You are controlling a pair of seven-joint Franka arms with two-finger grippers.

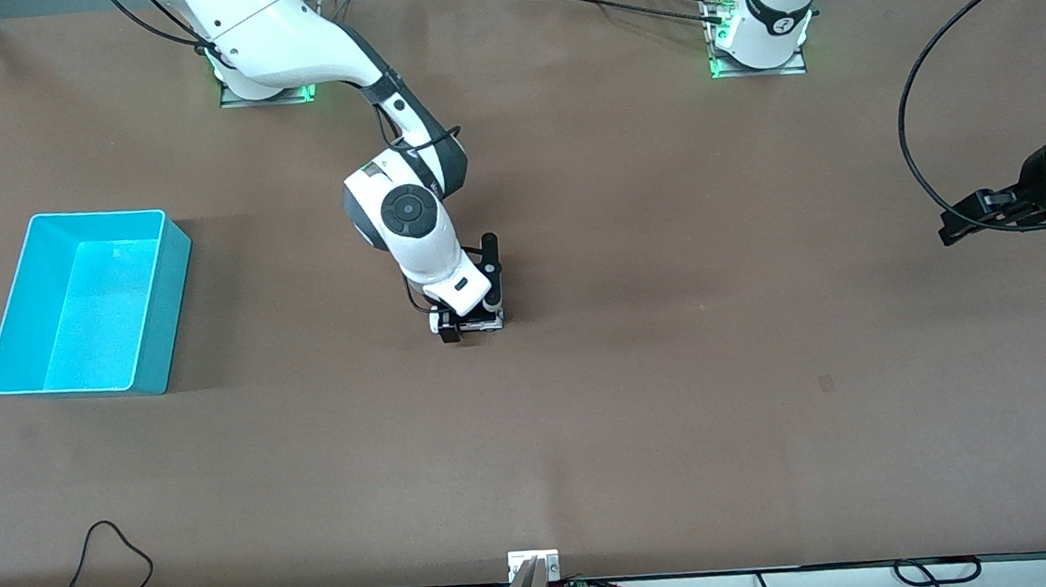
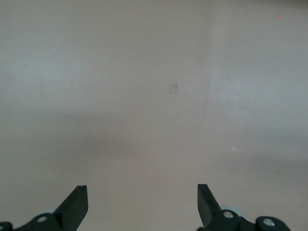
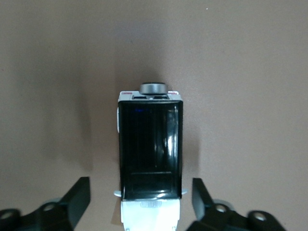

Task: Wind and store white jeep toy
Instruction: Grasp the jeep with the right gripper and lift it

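At frame centre I have the right gripper (image 3: 137,197) straddling the white jeep toy (image 3: 150,144), fingers apart; the left gripper (image 2: 143,204) waits at the frame's right edge, fingers spread.

The white jeep toy (image 3: 150,159) sits on the table (image 1: 678,365) near its middle, directly under the right gripper (image 1: 469,324) — one finger stands on each side of the toy's body, both apart from it. The bin (image 1: 85,302) rests well apart from the toy, toward the right arm's end of the table, at about the same distance from the front camera. The left gripper (image 1: 975,222) hangs over the table's edge at the left arm's end — well apart from toy and bin — with bare tabletop beneath its spread fingers (image 2: 74,206).
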